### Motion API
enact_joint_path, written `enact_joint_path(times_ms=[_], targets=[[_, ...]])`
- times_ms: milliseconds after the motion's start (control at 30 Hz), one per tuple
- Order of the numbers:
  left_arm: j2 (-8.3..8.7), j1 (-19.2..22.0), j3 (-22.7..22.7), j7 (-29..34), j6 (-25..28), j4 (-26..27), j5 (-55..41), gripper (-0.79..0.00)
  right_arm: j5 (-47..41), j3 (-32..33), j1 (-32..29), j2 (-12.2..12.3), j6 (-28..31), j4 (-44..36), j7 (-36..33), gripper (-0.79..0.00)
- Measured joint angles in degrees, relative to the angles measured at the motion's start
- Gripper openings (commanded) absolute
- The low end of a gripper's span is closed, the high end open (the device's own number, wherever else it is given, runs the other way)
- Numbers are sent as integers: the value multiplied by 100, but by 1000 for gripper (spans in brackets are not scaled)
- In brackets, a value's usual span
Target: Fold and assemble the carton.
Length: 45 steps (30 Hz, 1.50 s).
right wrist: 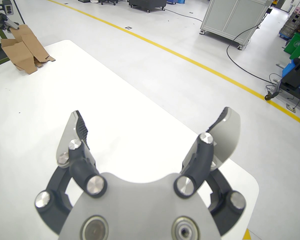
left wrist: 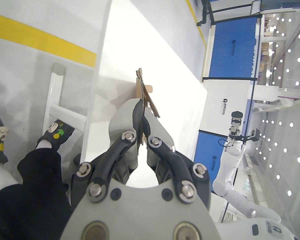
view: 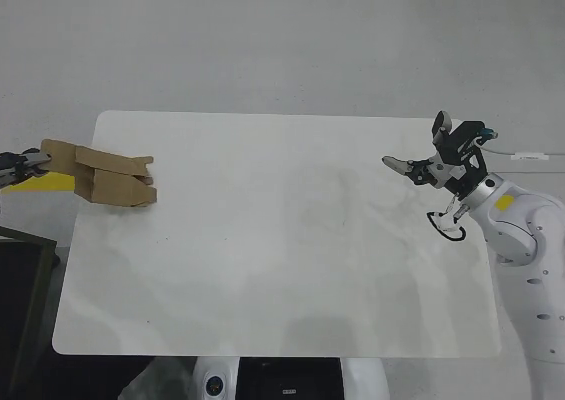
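Here, my left fingers (left wrist: 136, 116) are pinching a flap of the half-folded carton (view: 102, 178) at one end of the bench (view: 282, 280), carrying it through the air, while my right fingers (right wrist: 77, 128) are hovering spread wide and empty over the bench's opposite end.

At the top view's left edge the left gripper (view: 34, 157) is clamped on the carton (view: 112, 178), while at right the right gripper (view: 414, 140) points left, fingers spread wide, its arm running to the lower right corner.
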<state>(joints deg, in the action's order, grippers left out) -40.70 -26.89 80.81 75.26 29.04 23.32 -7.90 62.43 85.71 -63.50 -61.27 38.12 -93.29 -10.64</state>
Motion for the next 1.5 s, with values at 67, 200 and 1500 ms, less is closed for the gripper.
enact_joint_path(times_ms=[67, 200, 1500], targets=[[0, -76, 3, 11, -12, 237, -310, -785, 0, 0, 0, 0, 0, 0, 0, 0], [-8, -260, -14, 75, -74, 698, -933, -785, 0, 0, 0, 0, 0, 0, 0, 0], [-633, -328, -2115, 326, -324, 4246, -3235, -785, 0, 0, 0, 0, 0, 0, 0, 0]])
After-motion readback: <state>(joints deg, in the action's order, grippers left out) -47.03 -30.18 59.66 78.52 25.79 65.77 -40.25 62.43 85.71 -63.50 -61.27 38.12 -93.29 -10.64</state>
